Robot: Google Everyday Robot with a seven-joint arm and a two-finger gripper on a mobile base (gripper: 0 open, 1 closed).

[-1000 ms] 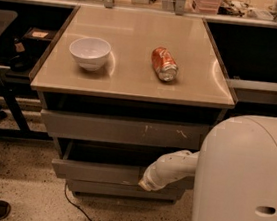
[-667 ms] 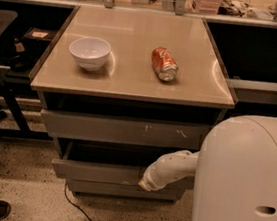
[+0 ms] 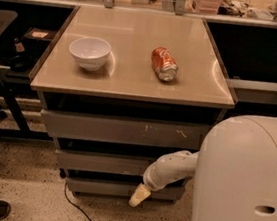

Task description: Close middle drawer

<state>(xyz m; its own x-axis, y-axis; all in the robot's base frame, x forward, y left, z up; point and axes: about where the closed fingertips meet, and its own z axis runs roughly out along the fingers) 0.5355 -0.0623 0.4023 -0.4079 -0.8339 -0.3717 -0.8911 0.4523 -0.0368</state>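
Three grey drawer fronts stack beneath the tan cabinet top (image 3: 131, 84), and the middle drawer (image 3: 103, 163) sits between the scratched upper front (image 3: 121, 129) and the lowest front (image 3: 99, 186), with a dark gap showing above its plain panel, so it appears to stand a little way out of the carcass. The robot's single arm (image 3: 171, 168) reaches leftward from its white body (image 3: 242, 186) at the right of the scene and crosses the right end of that panel. The gripper (image 3: 139, 196) hangs at the arm's tip, pointing down toward the speckled floor, just below the middle drawer's lower edge and in front of the lowest front; whether it is parted or closed cannot be told from this spot. The panel's long axis runs left to right across the cabinet, and it lies above and behind the gripper, right of the panel's middle. Closing it would likely call for a lift to panel height, then a straight push inward, away from the onlooker. A white bowl (image 3: 89, 52) and a toppled orange can (image 3: 164, 64) rest on top, well apart.
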